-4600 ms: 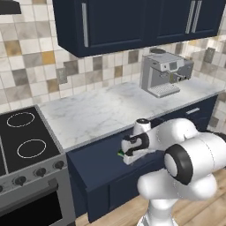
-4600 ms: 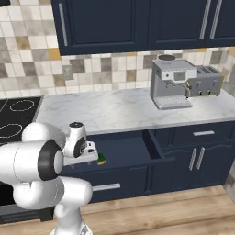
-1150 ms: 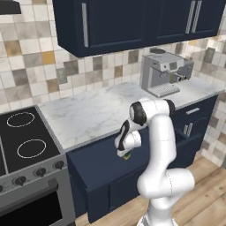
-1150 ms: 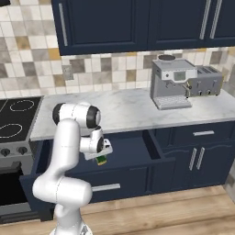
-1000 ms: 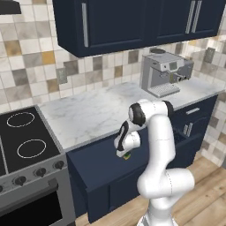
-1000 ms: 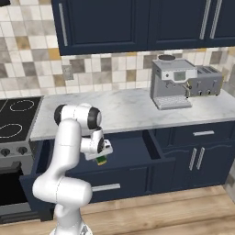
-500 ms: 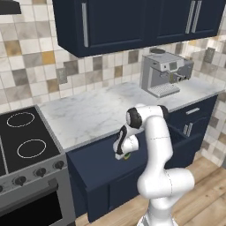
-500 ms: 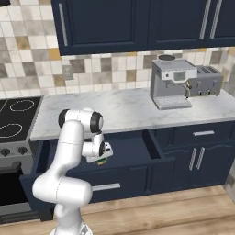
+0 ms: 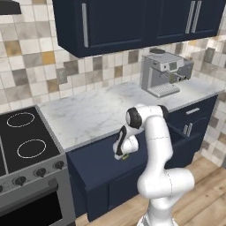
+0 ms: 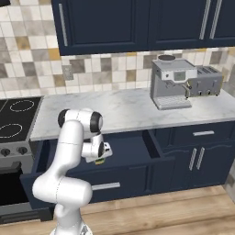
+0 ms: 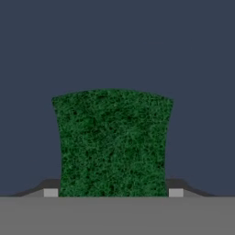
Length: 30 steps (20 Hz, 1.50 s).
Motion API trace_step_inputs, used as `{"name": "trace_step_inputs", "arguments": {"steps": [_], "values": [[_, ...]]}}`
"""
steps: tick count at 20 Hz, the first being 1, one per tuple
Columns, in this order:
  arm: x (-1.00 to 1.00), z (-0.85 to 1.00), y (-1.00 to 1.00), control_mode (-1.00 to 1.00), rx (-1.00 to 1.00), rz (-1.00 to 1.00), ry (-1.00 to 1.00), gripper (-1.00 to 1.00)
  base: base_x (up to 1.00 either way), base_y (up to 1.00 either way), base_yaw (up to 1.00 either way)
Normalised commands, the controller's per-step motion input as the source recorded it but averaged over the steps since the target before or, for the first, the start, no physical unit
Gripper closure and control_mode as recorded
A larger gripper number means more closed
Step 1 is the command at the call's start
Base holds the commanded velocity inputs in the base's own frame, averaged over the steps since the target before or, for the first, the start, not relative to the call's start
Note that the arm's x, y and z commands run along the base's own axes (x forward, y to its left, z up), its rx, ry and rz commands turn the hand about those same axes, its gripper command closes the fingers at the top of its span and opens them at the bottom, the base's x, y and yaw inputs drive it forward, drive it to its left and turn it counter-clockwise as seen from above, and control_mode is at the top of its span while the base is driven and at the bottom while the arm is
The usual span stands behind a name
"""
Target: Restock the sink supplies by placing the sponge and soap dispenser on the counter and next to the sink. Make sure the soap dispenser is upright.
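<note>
Stove (image 9: 26,145) at left. Marble desk (image 9: 97,114) right of it, open navy drawer (image 9: 95,165) below. Tool (image 9: 122,155) down inside the drawer; fingers (image 11: 50,192) straddle the green sponge (image 11: 112,142), one each side, at its edges. Firm grip: cannot tell. Espresso machine (image 9: 161,75) far right on desk.

No readable text, label or number anywhere.

The sponge (image 11: 112,142) has a rough, coarse, matt green face. The counter (image 9: 101,110) looks like smooth white marble with grey veins. The espresso machine (image 10: 170,82) seems brushed metal. Drawer fronts (image 10: 119,176) are matt navy, floor (image 10: 183,215) wood planks.
</note>
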Motion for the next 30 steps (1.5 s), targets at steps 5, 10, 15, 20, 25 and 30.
{"name": "trace_step_inputs", "arguments": {"steps": [5, 10, 15, 20, 25, 30], "values": [[-0.42, 0.26, 0.00, -1.00, 0.00, 0.01, -0.09, 1.00, 0.00, 0.00, 0.00], [-0.48, 0.86, -0.01, -1.00, 0.00, 0.00, -0.07, 1.00, 0.00, 0.00, 0.00], [-0.60, 1.00, -0.12, -1.00, 0.00, 0.00, -0.03, 1.00, 0.00, 0.00, 0.00], [-0.49, 1.00, -0.21, -1.00, 0.00, -0.02, 0.00, 1.00, 0.00, 0.00, 0.00], [-0.66, 1.00, -0.25, -1.00, 0.00, -0.09, 0.00, 1.00, 0.00, 0.00, 0.00], [-0.71, 1.00, -0.19, -1.00, 0.01, -0.14, 0.00, 1.00, 0.00, 0.00, 0.00]]}}
